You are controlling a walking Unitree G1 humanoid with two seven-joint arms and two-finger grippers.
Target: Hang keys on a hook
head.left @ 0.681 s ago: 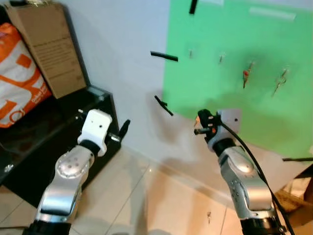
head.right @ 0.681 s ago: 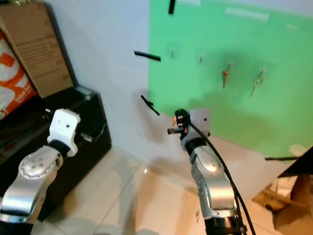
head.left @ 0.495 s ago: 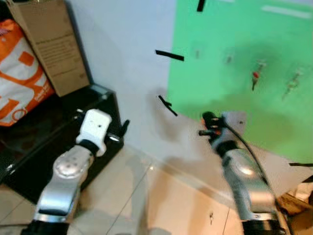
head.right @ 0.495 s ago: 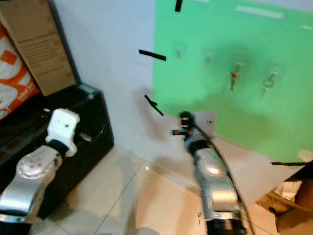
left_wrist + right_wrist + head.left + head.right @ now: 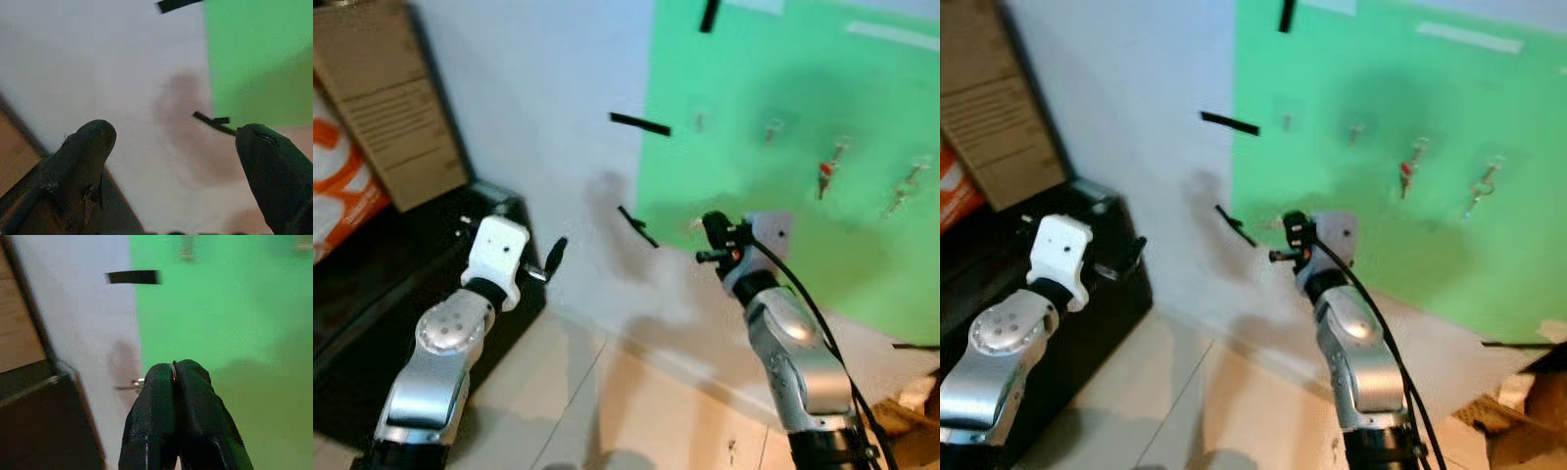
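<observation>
A: What is the biggest thing before the robot?

B: A pale wall (image 5: 538, 117) with a large green sheet (image 5: 822, 166) fixed to it, and a tiled floor (image 5: 636, 411) below. To the robot's left stands a black cabinet (image 5: 401, 274), with a cardboard box (image 5: 382, 108) and an orange and white bag (image 5: 342, 186) on it.

A: And on the sheet?

B: A row of small hooks. One empty hook (image 5: 699, 121) is nearest the sheet's left edge and another empty hook (image 5: 772, 128) comes next. Further right hang keys with a red tag (image 5: 825, 168) and a second bunch of keys (image 5: 904, 192). Strips of black tape (image 5: 640, 124) sit on the wall beside the sheet's edge.

A: Where are the arms?

B: Both are raised toward the wall. The right gripper (image 5: 174, 377) is held up in front of the green sheet's lower left part, below the empty hooks. Its fingers (image 5: 151, 416) are pressed together on a thin metal ring (image 5: 173, 371), which peeps out between the tips; this seems to be the key ring, though the keys themselves are too small to make out.

A: And the other?

B: The left gripper (image 5: 171, 147) points at the bare wall just left of the sheet, fingers spread wide with nothing between them.
</observation>
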